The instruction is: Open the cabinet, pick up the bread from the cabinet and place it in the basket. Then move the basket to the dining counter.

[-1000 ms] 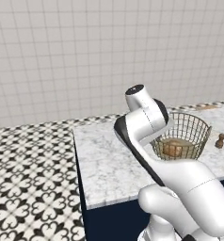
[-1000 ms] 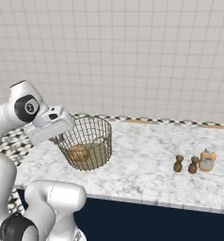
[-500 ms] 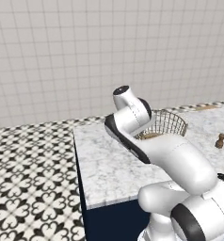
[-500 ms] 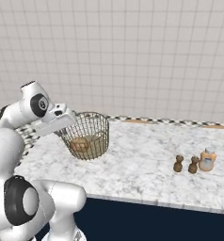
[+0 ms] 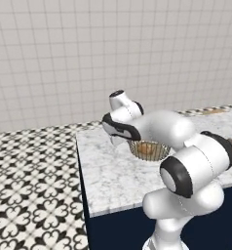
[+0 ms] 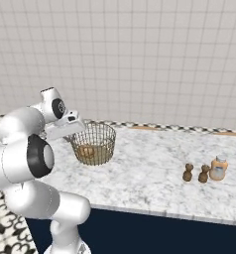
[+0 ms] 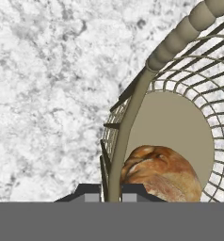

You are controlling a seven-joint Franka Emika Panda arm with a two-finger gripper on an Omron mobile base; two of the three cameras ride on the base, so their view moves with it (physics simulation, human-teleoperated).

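The hand [image 7: 111, 190] gripped the basket [image 6: 94, 143] by its rim — bread [image 7: 162, 172] inside — near the bench's [image 6: 154, 173] left edge.

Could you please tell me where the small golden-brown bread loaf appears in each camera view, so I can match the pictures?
Left base view: small golden-brown bread loaf right of centre, just below the white arm.
Right base view: left of centre, the loaf lies low inside the mesh.
Hand view: bottom centre-right, the loaf on the beige bottom.
Shared landmark: the tan-gold wire mesh basket around it, on the white-grey marble counter.
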